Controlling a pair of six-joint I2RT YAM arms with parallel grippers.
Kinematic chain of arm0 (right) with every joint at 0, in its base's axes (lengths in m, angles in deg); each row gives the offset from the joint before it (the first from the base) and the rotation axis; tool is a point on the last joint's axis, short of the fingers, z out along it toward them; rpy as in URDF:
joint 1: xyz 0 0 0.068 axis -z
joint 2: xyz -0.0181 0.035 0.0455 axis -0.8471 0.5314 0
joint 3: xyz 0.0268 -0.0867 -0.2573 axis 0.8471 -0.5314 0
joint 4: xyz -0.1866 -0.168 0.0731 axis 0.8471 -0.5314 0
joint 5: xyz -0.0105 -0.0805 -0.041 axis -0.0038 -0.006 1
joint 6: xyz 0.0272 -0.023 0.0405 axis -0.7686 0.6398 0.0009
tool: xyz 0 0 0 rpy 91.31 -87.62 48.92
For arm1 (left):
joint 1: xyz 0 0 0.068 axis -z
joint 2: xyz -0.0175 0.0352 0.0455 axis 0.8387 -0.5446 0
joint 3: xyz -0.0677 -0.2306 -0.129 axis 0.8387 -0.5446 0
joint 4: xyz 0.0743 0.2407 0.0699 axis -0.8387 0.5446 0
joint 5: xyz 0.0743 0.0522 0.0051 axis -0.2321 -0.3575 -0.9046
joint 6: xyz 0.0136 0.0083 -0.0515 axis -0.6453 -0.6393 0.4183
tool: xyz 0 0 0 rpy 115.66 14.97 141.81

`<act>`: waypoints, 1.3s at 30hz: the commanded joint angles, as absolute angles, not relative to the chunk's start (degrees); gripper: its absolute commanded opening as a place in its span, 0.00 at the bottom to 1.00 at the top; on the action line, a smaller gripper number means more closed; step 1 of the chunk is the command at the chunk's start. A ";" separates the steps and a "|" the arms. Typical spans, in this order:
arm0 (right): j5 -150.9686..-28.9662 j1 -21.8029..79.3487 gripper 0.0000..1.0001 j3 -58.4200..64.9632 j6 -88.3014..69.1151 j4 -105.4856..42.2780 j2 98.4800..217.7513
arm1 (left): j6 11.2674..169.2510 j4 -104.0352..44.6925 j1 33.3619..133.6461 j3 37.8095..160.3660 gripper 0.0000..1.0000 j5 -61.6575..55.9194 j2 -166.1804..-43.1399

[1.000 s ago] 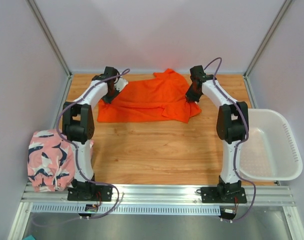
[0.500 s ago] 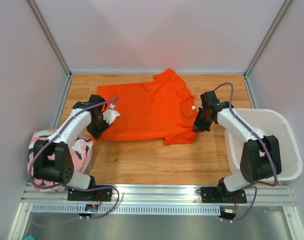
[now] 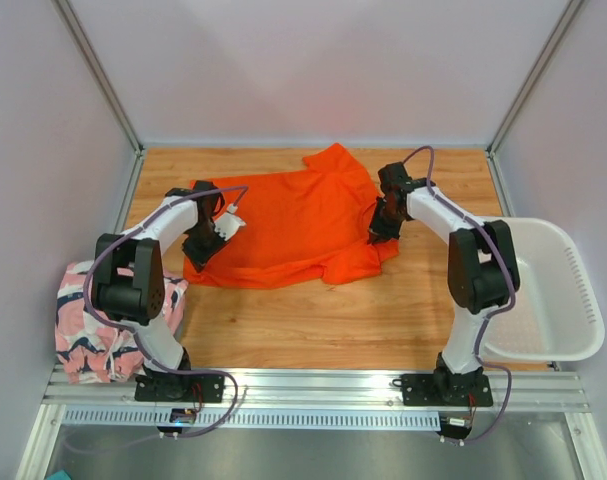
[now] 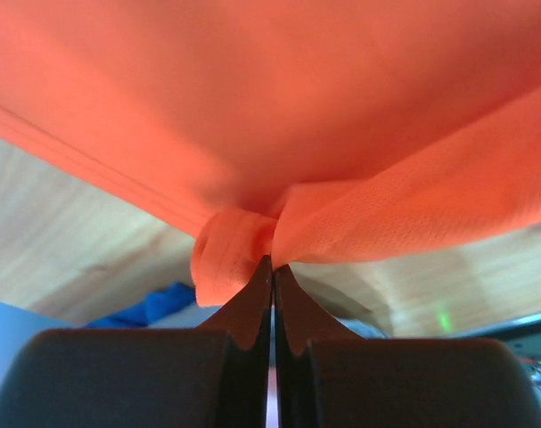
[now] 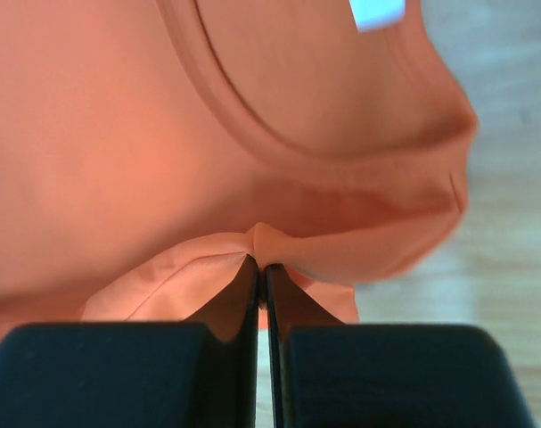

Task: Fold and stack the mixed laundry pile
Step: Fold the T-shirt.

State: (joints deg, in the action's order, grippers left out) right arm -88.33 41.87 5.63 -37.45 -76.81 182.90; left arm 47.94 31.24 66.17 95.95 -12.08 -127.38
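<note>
Your left hand point(image 3: 205, 243) is clenched on a bunched bit of hem of the orange shirt point(image 3: 293, 215), at the shirt's left end. Your right hand point(image 3: 381, 225) is clenched on a pinch of cloth just beside the neckline, at its right end.

The shirt lies across the far half of the desk point(image 3: 313, 320). Its long axis runs left to right, with the hem toward the left edge and the collar toward the right edge. One sleeve points at the far edge and the other toward the near edge. Each hand therefore grasps the end nearest it, with the body of the shirt between them.

The pink patterned garment point(image 3: 88, 325) sits bundled at the near left corner, right next to the shirt. The white basket point(image 3: 573, 300) is at the right edge.

The coming move probably depends on both hands travelling together, square to that axis. If one leads, expect the shirt to skew.
</note>
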 commanded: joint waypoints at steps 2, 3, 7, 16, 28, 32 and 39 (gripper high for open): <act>-86.19 43.04 0.00 13.41 -35.74 -75.65 189.17 | 48.79 29.39 66.06 99.78 0.01 -14.38 -131.55; -86.19 43.31 0.00 15.94 -35.74 -76.00 190.23 | 49.23 29.12 65.97 100.65 0.01 -14.30 -132.52; -86.37 43.84 0.00 22.11 -34.77 -78.20 195.76 | 49.67 28.59 65.44 103.38 0.01 -14.73 -134.63; -86.37 44.80 0.00 28.97 -34.33 -80.23 201.48 | 50.99 28.16 64.48 109.88 0.08 -14.82 -139.99; -89.44 45.95 0.35 31.52 -36.62 -76.27 203.33 | 53.80 27.54 62.98 114.72 0.39 -16.93 -143.07; -89.89 45.95 0.44 33.64 -34.60 -77.15 200.88 | 56.17 27.10 59.92 117.88 0.51 -18.86 -141.15; -80.50 45.60 0.48 22.31 -32.57 -79.79 188.76 | 59.52 25.26 56.04 116.67 0.57 -17.02 -133.07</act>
State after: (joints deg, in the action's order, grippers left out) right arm -85.79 45.76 26.49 -34.18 -78.54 195.47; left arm 56.61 26.54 56.58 117.40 -17.20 -139.36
